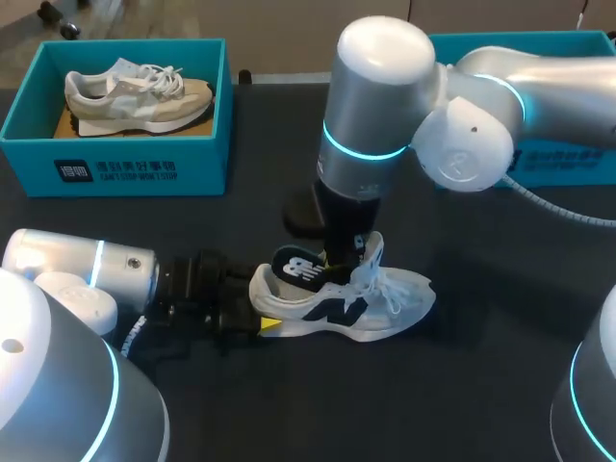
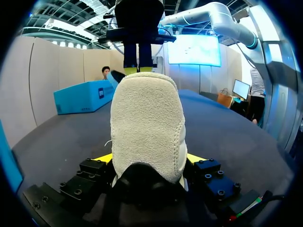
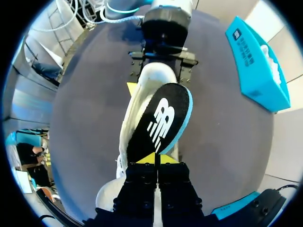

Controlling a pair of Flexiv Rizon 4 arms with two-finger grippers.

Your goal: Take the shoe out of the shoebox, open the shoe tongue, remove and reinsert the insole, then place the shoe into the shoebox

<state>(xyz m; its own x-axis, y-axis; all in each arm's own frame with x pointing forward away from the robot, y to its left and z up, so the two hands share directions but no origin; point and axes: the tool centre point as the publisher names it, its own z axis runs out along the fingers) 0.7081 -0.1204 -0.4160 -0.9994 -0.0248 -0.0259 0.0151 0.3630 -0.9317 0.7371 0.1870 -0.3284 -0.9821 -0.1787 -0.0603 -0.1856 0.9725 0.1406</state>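
A white shoe with a black logo stands upright on the dark table, toe to the right. My left gripper comes in low from the left and is shut on its heel; in the left wrist view the fuzzy heel fills the gap between the yellow tips. From above, my right gripper is shut on one end of the black insole. The insole slants up out of the shoe's opening, its teal edge showing, with the right gripper pinching its end.
A teal shoebox at the back left holds a beige shoe. A second teal box stands at the back right, partly hidden behind my right arm. Open table lies in front of the shoe.
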